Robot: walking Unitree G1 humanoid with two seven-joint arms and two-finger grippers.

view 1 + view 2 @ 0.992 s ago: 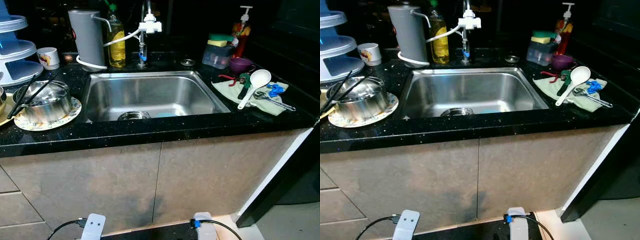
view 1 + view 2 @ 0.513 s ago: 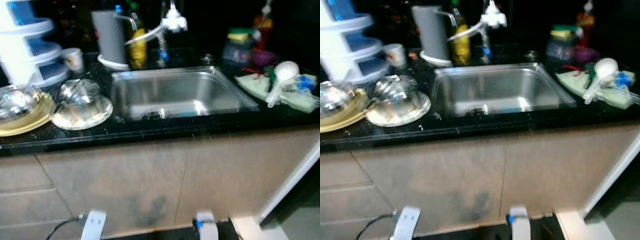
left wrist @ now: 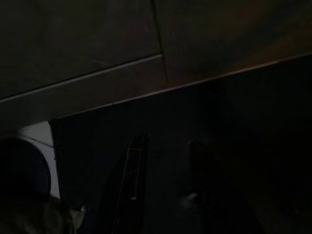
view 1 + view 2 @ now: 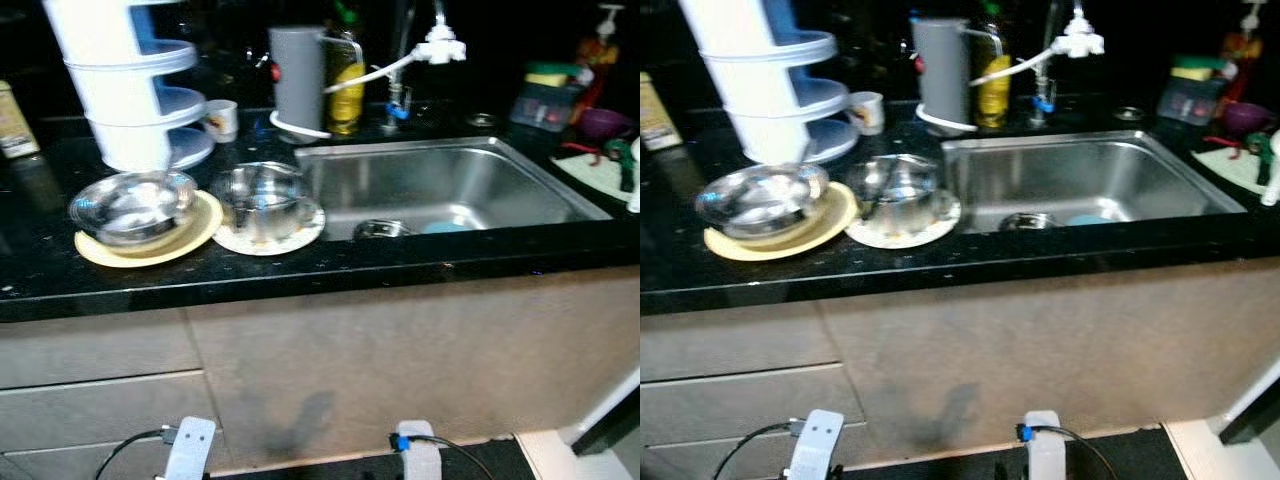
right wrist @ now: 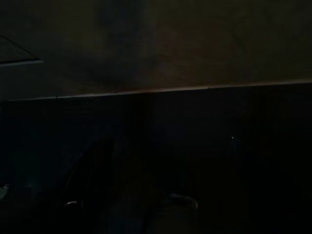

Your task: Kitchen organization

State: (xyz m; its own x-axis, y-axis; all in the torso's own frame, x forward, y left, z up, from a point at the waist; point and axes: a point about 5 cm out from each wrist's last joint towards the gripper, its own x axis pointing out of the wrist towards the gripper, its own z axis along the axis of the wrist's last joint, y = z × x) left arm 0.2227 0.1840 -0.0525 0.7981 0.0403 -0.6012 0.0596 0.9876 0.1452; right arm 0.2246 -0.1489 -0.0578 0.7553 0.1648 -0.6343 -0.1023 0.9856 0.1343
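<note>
Organization of the kitchen appears barely begun, judging by how things lie. The black bench (image 4: 300,285) carries loose dishware: a steel bowl (image 4: 133,205) sits on a yellow plate (image 4: 195,232) at about 9 o'clock in the head view, and just beside it, toward the sink, a second steel bowl (image 4: 262,198) stands on a patterned plate (image 4: 300,232). The two plates touch or nearly touch at their edges. Behind them, at about 11 o'clock, stands a white and blue tiered rack (image 4: 125,85), with a small mug (image 4: 222,119) near its foot. The sink (image 4: 450,190) occupies the 2 o'clock sector; its basin holds a drain strainer (image 4: 377,229) and a pale blue item too small to identify. A grey jug (image 4: 297,77) and a yellow bottle (image 4: 346,88) stand at the sink's rear rim, by the tap (image 4: 437,45). Nothing visible has been stacked, stowed or washed, so in my judgement the whole job remains. Both arms hang low in front of the cabinet doors. The left gripper (image 3: 163,185) shows dimly in its wrist view, its two fingers (image 3: 131,180) standing apart with nothing between them. The right wrist view is too dark (only faint outlines), so whether that gripper's fingers are apart or together cannot be told. The bowls and plates lie well apart from either set of fingers, up on the bench.
</note>
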